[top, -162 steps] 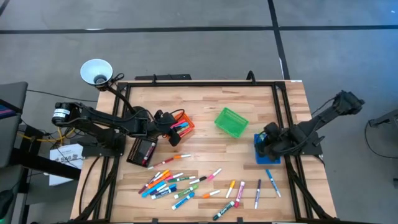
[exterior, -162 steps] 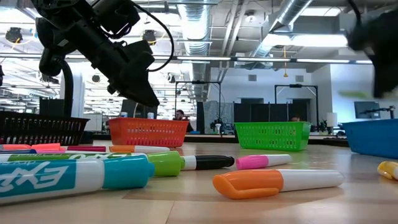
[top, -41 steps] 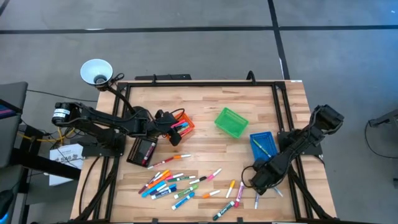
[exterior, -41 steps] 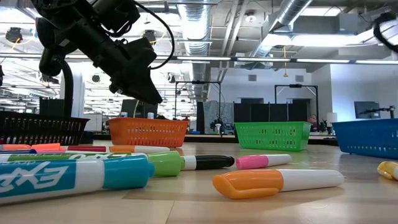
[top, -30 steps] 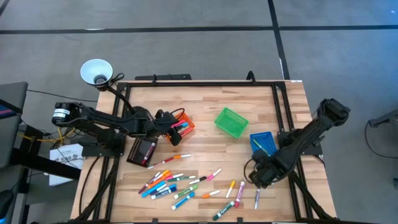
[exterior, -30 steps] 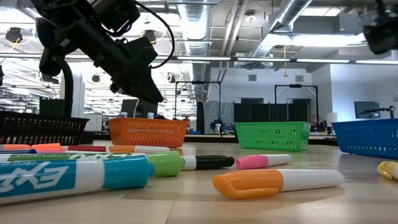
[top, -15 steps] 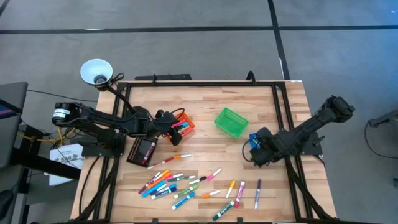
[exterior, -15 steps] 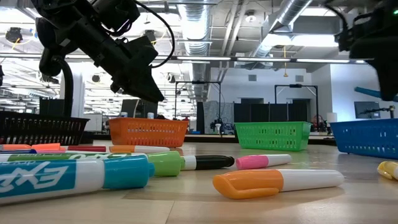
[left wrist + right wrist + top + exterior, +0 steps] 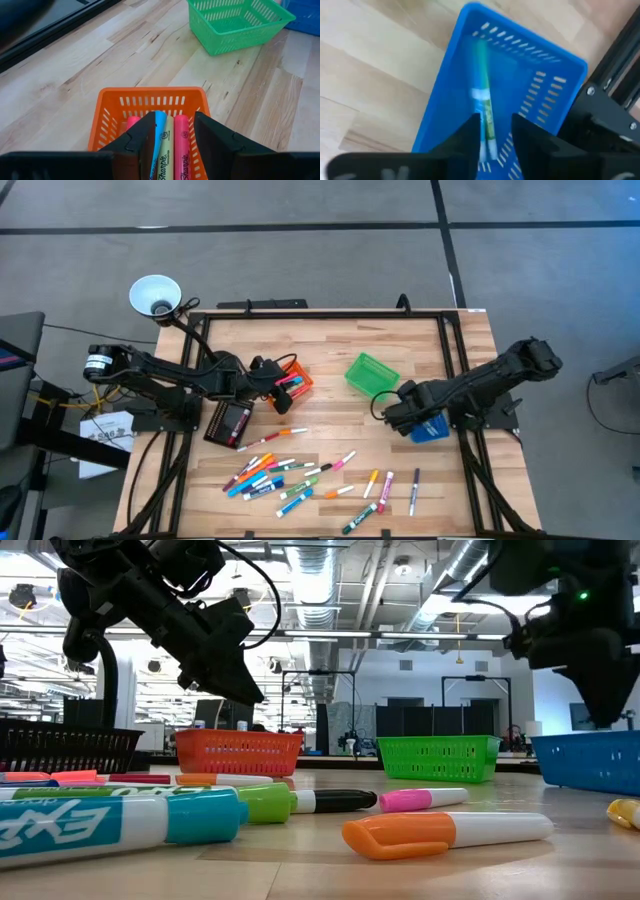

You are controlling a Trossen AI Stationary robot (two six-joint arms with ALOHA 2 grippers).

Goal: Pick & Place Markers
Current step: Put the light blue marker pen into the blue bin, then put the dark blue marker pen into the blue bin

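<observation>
Right gripper [image 9: 392, 414] now over blue bin [image 9: 432, 427] — green bin [image 9: 371, 376] beside

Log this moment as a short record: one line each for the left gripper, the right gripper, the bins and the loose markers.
left gripper: open, above the orange bin, which holds several markers
right gripper: jaws apart, over the blue bin; a green marker shows blurred between the fingers and the bin, grip unclear
green bin: between the orange and blue bins
black bin: near the left arm
loose markers: scattered across the table's front part
</observation>
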